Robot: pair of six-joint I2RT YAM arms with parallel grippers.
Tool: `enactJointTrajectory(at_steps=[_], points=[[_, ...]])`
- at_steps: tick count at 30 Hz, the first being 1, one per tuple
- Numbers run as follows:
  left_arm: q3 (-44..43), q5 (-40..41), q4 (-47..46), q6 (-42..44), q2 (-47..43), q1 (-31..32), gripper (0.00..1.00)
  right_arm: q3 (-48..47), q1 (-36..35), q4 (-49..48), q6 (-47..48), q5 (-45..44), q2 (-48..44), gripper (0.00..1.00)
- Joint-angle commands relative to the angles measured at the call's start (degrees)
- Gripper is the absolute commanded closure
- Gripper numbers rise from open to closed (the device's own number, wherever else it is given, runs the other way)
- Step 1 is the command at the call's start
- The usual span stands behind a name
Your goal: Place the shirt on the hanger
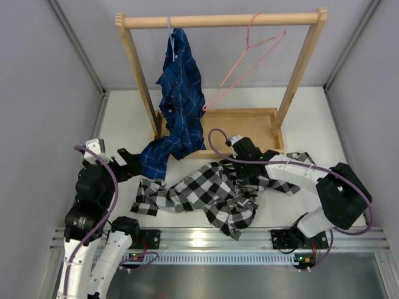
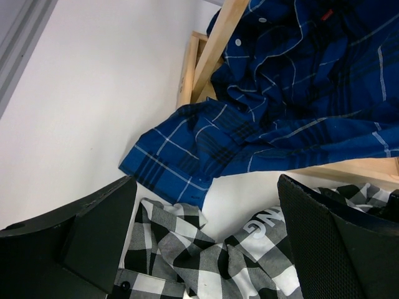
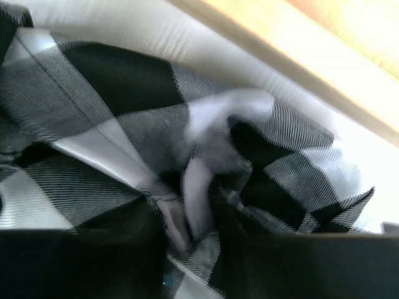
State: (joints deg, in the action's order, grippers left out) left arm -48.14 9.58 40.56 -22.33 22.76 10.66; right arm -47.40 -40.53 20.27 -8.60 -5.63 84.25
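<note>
You see the shirt (image 1: 199, 193) lying crumpled on the table (image 1: 124, 118), one fold of its right part pinched in your closed right gripper (image 3: 193, 243) and its left end just beside your left gripper (image 2: 206, 212), whose jaws stand wide apart, while the hanger (image 1: 244, 71) hangs on the rail (image 1: 218, 20) above, well apart.

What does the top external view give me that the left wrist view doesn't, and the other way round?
Only top external: the thin pink wire hanger, empty, hooked on the wooden rack.
Only left wrist: white block lettering on the black-and-white checked fabric shirt, seen between the open jaws of the left gripper.
Both: that checked shirt lying crumpled, the dark blue plaid shirt next to it, and part of the rack.
</note>
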Motion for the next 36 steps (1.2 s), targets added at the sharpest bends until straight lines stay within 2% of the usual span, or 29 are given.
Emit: enactJointTrajectory(at_steps=[1,2,3,7,8,11,12,14,17,18,20,21,22,23,24,26,27,32,36], points=[[0.2,-1.2,-2.8,0.7,0.0,0.0,0.02,-2.8,0.1,-7.4,0.9,-0.4,-0.8,0.89],[0.0,-2.5,-2.8,0.9,0.2,0.0,0.02,-2.8,-0.2,-7.6,0.3,-1.7,-3.7,0.98],[-0.3,-3.4,-2.9,1.1,0.4,0.0,0.02,-2.7,-1.2,-7.3,-0.4,-3.3,-5.5,1.0],[-2.7,-12.9,-3.7,0.5,2.4,0.1,0.02,-2.7,-3.1,-4.5,-3.2,-7.0,-17.9,1.0],[-2.9,-18.8,-4.8,-0.5,3.3,0.1,0.02,-2.9,-3.4,-2.9,-3.7,-6.9,-22.7,1.0],[-2.3,-28.4,-13.3,-7.7,6.5,0.1,0.02,-4.9,-3.6,-0.3,-5.1,-5.2,-30.1,1.0],[-2.0,-35.2,-16.2,-11.6,10.4,0.2,0.02,-6.6,-3.6,1.6,-5.5,-4.7,-31.4,1.0],[-3.6,-38.8,-21.0,-14.5,15.3,1.5,0.02,-8.5,-3.6,3.4,-5.7,-3.3,-34.5,1.0],[-9.0,-28.4,-22.2,-14.0,19.9,15.4,0.02,-12.6,-3.6,7.4,-5.3,-1.9,-36.1,1.0],[-10.0,-24.7,-23.2,-12.8,20.4,25.5,0.02,-15.3,-3.6,9.0,-4.9,-1.8,-35.7,1.0],[-12.4,-14.2,-24.2,-11.3,23.8,35.6,0.02,-18.8,-3.7,15.9,-4.4,-3.2,-33.0,1.0],[-14.9,-10.1,-24.2,-8.3,25.7,46.0,0.02,-21.4,-3.6,17.8,-4.3,-4.6,-32.1,1.0],[-15.9,0.2,-24.2,-6.7,30.2,51.0,0.02,-22.4,-3.6,20.7,-4.4,-5.4,-31.2,1.0],[-17.0,5.2,-24.2,-5.0,32.8,56.0,0.02,-23.1,-3.6,21.5,-4.8,-6.1,-29.8,1.0],[-19.1,10.1,-24.1,-1.7,35.5,64.2,0.02,-23.5,-3.7,22.0,-5.8,-6.8,-29.4,1.0],[-20.8,22.9,-23.9,-0.4,42.3,69.2,0.02,-22.9,-3.6,22.4,-6.5,-8.5,-29.5,1.0],[-21.1,24.6,-23.9,-0.9,43.8,70.5,0.02,-22.7,-3.6,22.5,-8.6,-12.2,-29.8,1.0],[-19.7,19.1,-29.4,-4.7,50.5,70.8,0.03,-21.5,-3.6,21.7,-14.2,-15.8,-31.9,1.0],[-21.4,19.9,-30.3,-7.7,56.5,71.6,0.02,-21.2,-3.7,19.6,-15.2,-14.4,-31.7,1.0]])
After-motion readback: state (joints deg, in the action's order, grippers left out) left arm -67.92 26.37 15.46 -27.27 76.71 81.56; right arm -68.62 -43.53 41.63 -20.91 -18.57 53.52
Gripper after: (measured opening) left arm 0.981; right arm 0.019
